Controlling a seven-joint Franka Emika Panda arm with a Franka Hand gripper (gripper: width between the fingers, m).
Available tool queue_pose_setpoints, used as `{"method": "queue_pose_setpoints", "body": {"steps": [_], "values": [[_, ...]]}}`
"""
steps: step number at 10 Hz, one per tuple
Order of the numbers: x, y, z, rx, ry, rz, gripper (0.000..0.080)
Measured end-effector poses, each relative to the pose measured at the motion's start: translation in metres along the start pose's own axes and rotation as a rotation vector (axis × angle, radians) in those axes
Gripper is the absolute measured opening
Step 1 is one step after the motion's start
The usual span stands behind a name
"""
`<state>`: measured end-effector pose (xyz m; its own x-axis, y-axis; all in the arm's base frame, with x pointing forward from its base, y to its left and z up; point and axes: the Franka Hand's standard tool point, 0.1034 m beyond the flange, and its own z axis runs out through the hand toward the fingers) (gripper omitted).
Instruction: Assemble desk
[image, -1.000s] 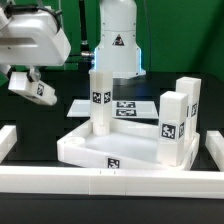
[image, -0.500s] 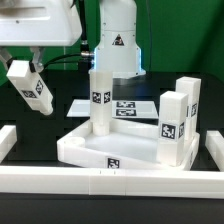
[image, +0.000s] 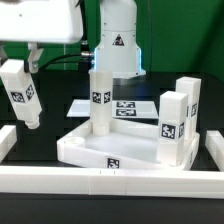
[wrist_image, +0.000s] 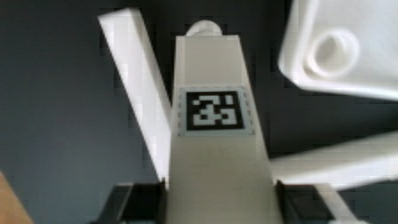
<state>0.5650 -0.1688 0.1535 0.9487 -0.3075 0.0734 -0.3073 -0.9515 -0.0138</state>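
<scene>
End effector (wrist_image: 199, 196) is clamped on one white tagged leg (image: 20, 93), carrying it nearly upright above the table (image: 60, 112), at nine o'clock from the tabletop (image: 105, 148). One leg (image: 99, 98) stands on the tabletop; two legs (image: 178, 122) stand at its three o'clock.

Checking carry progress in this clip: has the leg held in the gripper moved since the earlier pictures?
Yes. The held leg has swung from tilted to nearly upright and risen slightly, toward the border rail at the exterior view's left.
</scene>
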Motion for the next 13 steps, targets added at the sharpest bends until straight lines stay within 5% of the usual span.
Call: {"method": "queue_pose_setpoints", "body": {"steps": [2,6,8,13], "values": [[0.001,-0.022,-0.003,0.002,-0.004,0.025,0.0288],[0.000,-0.022,-0.001,0.003,-0.006,0.017,0.0288],[0.000,-0.039,-0.012,0.020,0.005,0.049,0.0288],[-0.001,-0.059,-0.006,-0.001,0.215,0.057,0.0288]]}}
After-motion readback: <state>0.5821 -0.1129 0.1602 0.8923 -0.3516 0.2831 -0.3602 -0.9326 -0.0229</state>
